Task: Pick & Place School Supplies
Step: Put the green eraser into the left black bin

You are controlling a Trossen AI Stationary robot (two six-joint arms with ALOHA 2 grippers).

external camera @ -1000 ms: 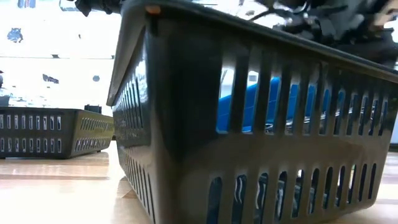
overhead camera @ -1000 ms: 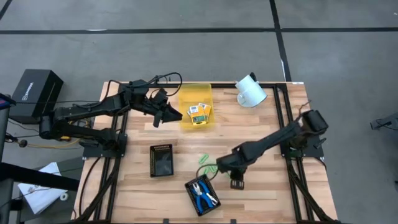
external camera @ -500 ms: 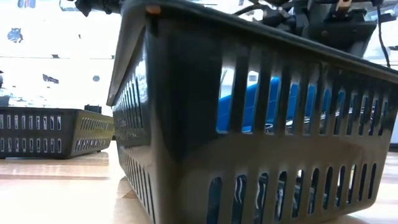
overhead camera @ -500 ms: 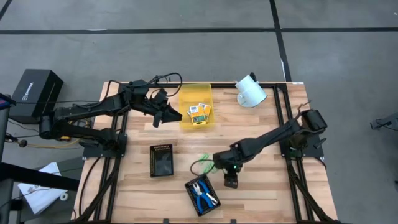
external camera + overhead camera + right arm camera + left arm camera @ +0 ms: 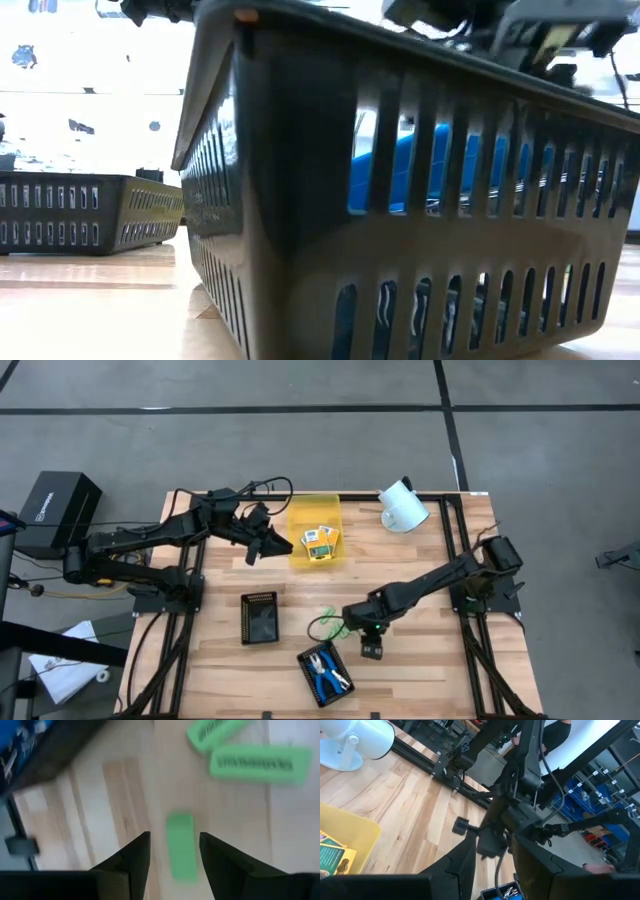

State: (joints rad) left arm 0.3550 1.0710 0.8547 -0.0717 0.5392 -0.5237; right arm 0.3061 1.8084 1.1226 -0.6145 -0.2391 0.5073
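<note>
Several light-green sticks [image 5: 328,622] lie flat on the wooden table left of centre. My right gripper [image 5: 346,628] hangs over them, pointing steeply down, and is open. In the right wrist view its fingers [image 5: 175,836] stand on either side of one green stick [image 5: 181,847]; two more green blocks [image 5: 257,764] lie beyond. The blue-handled pliers [image 5: 326,672] lie in the near black tray [image 5: 307,660]. Yellow-orange boxes [image 5: 320,540] sit in the translucent yellow bin [image 5: 300,520]. My left gripper [image 5: 260,548] waits open, in the air left of the bin.
A second black tray [image 5: 260,617] stands left of the sticks. A white object [image 5: 403,506] lies on its side at the far right of the table. In the low view the near black tray [image 5: 300,220] fills most of the picture.
My right gripper has moved a little toward the table's left edge, over the green sticks, and has tipped slightly more downward. My left arm has kept still.
</note>
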